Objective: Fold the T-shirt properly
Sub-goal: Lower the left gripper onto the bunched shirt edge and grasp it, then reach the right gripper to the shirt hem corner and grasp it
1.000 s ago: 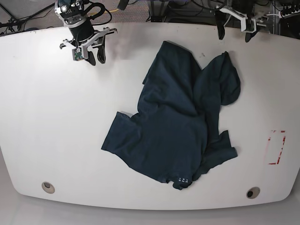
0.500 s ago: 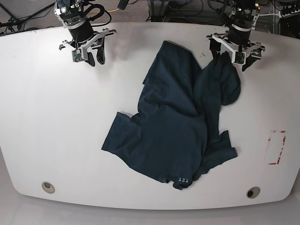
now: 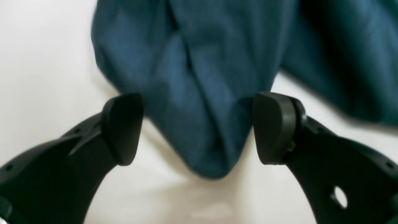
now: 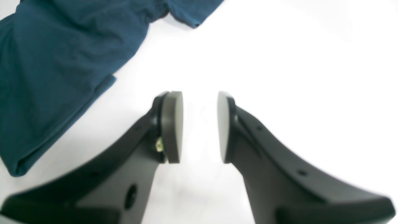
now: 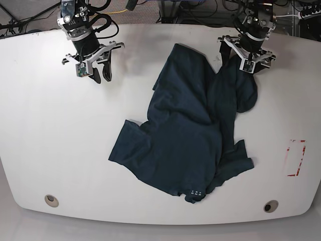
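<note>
The dark teal T-shirt [image 5: 190, 130] lies crumpled on the white table [image 5: 60, 140], with its small white tag mark [image 5: 196, 192] near the front edge. My left gripper [image 5: 244, 64] hangs over the shirt's far right fold. In the left wrist view this gripper [image 3: 196, 130] is wide open, and a rounded tip of the T-shirt [image 3: 211, 149] lies between the fingers, which do not press it. My right gripper [image 5: 102, 77] is at the far left, apart from the shirt. Its pads [image 4: 172, 124] stand a narrow gap apart over bare table, and the T-shirt [image 4: 56, 68] lies off to the right.
A red-outlined rectangle [image 5: 296, 158] is marked on the table at the right. Two round holes [image 5: 50, 200] [image 5: 271, 206] sit near the front edge. Cables and stands crowd the back edge behind both arms.
My left arm came forward from the back edge and down over the shirt's far right fold, still wide open. The right arm shifted slightly. The shirt has not moved.
</note>
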Action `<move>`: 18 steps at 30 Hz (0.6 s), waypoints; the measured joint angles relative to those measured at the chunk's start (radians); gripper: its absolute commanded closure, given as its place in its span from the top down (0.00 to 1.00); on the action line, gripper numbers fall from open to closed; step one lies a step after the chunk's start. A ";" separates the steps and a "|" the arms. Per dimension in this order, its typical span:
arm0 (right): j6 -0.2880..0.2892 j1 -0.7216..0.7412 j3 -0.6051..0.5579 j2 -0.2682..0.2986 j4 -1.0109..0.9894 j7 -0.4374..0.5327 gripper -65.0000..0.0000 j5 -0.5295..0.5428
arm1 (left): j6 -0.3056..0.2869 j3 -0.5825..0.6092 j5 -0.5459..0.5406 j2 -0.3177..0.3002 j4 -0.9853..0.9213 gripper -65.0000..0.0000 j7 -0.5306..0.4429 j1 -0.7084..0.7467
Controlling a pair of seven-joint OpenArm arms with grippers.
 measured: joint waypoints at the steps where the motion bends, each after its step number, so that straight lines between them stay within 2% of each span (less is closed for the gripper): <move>1: 0.000 0.005 0.000 0.000 0.000 0.000 0.28 0.000 | -0.001 0.000 -0.003 -0.005 -0.002 0.79 -0.006 0.003; 3: 0.000 0.018 0.000 0.000 0.000 -0.008 0.28 0.000 | -0.003 0.000 -0.001 -0.013 -0.003 0.78 -0.006 0.003; 6: -0.001 0.058 0.000 0.000 0.000 -0.087 0.27 0.002 | -0.001 0.000 -0.002 -0.021 -0.010 0.58 -0.009 0.002; 8: 0.003 0.098 0.000 0.000 -0.005 -0.149 0.27 0.001 | -0.001 0.000 -0.010 -0.020 -0.025 0.31 -0.026 0.000; 10: 0.000 0.129 -0.001 0.000 -0.005 -0.169 0.27 0.002 | -0.005 0.000 -0.013 -0.020 -0.038 0.07 -0.034 -0.003; 11: 0.001 0.150 -0.001 0.000 -0.006 -0.178 0.27 0.002 | -0.005 -0.002 -0.013 -0.020 -0.045 0.00 -0.040 -0.005; 18: 0.006 0.313 -0.001 0.000 -0.031 -0.273 0.28 0.007 | -0.002 -0.008 0.037 -0.035 -0.045 0.00 -0.046 0.011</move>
